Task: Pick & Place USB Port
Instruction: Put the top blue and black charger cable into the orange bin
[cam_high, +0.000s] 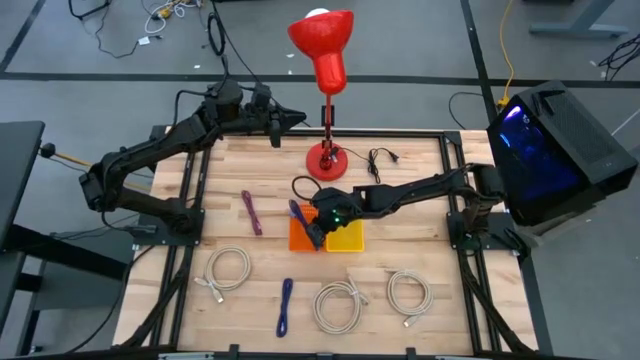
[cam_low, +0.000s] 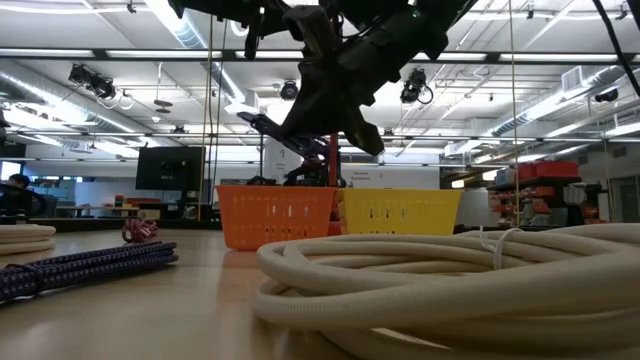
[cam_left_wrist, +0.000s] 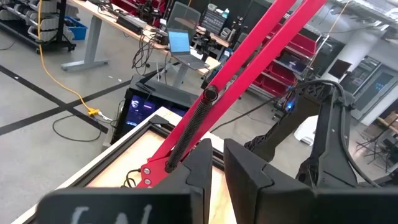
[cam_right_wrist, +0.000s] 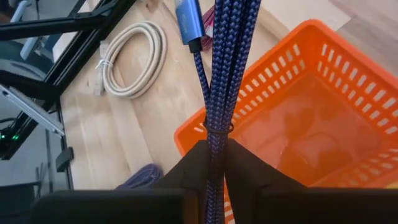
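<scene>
While above the orange basket (cam_right_wrist: 323, 118) rim, right gripper (cam_right_wrist: 214, 163) fingers pinch a blue cable (cam_right_wrist: 224, 68).

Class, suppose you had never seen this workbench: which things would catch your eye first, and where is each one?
First, the tall red desk lamp at the table's far edge. Next, the orange basket and yellow basket side by side mid-table, where the right gripper dangles a blue braided USB cable over the orange basket's rim. The left gripper waits near the lamp.
</scene>
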